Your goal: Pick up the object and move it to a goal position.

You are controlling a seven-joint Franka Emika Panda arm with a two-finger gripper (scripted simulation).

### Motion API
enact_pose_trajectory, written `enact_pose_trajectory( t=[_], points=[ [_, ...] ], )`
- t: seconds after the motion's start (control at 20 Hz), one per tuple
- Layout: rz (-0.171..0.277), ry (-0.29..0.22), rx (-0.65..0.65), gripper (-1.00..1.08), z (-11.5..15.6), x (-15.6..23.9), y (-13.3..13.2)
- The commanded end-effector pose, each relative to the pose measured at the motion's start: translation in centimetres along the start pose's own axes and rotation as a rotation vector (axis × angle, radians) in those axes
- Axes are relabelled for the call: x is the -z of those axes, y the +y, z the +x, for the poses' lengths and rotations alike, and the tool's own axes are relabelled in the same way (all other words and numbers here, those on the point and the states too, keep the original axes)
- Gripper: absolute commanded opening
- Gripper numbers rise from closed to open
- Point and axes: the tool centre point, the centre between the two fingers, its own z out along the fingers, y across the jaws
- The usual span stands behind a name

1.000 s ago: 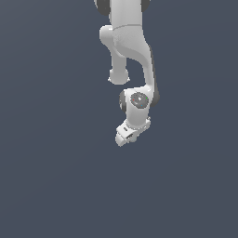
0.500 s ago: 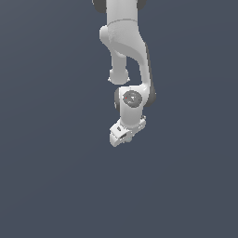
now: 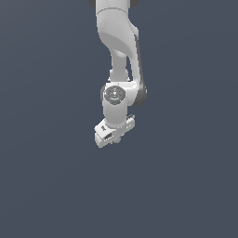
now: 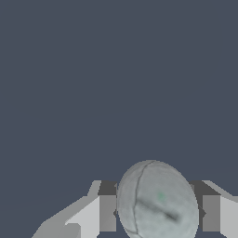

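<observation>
Arm [image 3: 118, 51] cut off at the exterior view's top edge, base partly hidden behind the arm. Ball [image 3: 117, 139] there only a tiny speck under the white hand, mostly hidden, shape unreadable. Gripper [image 3: 115, 136] fingertips too small to separate in that view. In the wrist view, ball [image 4: 157, 201] clipped by the bottom edge, covering the inner faces of the fingers [image 4: 107, 213]; contact with either pad not discernible. Finger bases cropped at the bottom corners.

Pale grey-green ball [image 4: 157, 202] w/ dark streak, seemingly between fingers [image 4: 107, 211].
</observation>
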Motion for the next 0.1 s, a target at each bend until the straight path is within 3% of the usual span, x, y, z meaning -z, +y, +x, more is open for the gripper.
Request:
enact_pose_trajectory(
  t=[0.0,0.05],
  points=[
    [0.001,0.0,0.002,-1.0,-0.11,0.33,0.52],
    [0.001,0.0,0.002,-1.0,-0.12,0.36,0.56]
  ],
)
